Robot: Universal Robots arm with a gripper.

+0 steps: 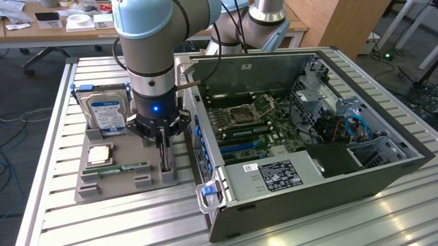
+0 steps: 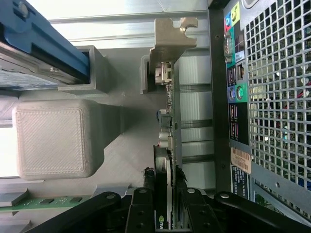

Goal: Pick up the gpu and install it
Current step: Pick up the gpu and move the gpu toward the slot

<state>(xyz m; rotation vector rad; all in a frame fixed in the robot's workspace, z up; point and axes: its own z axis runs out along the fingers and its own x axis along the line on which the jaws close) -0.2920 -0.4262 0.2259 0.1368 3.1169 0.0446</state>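
The gpu stands on edge in a slot at the side of the grey fixture nearest the computer, its silvery bracket at the far end. In the exterior view the gpu is a thin dark card under my wrist. My gripper has come straight down on it, and the black fingers press against both faces of the card. In the exterior view the gripper hangs just beside the open computer case.
The fixture also holds a silver blue-labelled hard drive, a green RAM stick and a CPU. The motherboard lies exposed inside the case. The case's rear panel stands close beside the card. Desks and cables surround the slatted table.
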